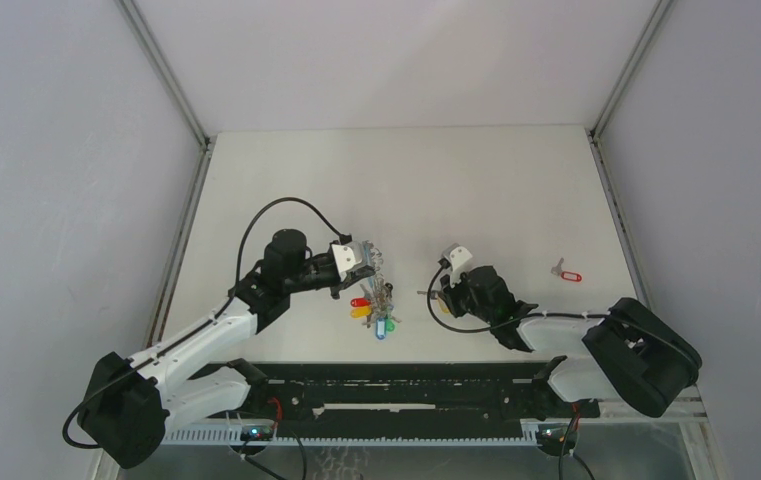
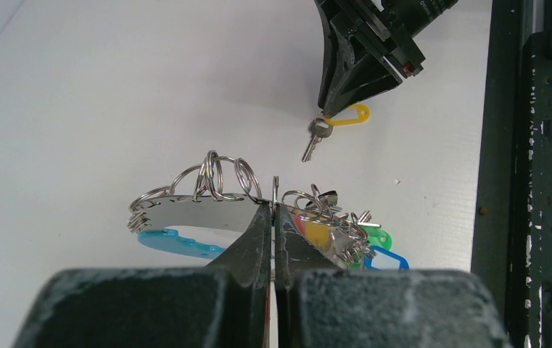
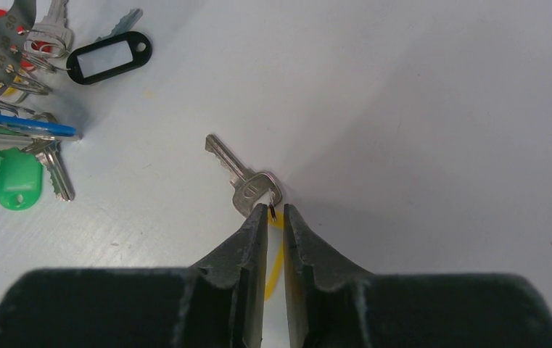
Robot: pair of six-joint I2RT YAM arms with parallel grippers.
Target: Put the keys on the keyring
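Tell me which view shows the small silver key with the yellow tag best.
The right wrist view: the small silver key with the yellow tag lies large and sharp. Left wrist shows it small; top view barely.

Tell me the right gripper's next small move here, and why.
Probably close the right gripper fully on the yellow tag. Its jaws stand narrowly apart with the tag between them, the key lies flat on the table, and the left gripper holds the keyring pinched.
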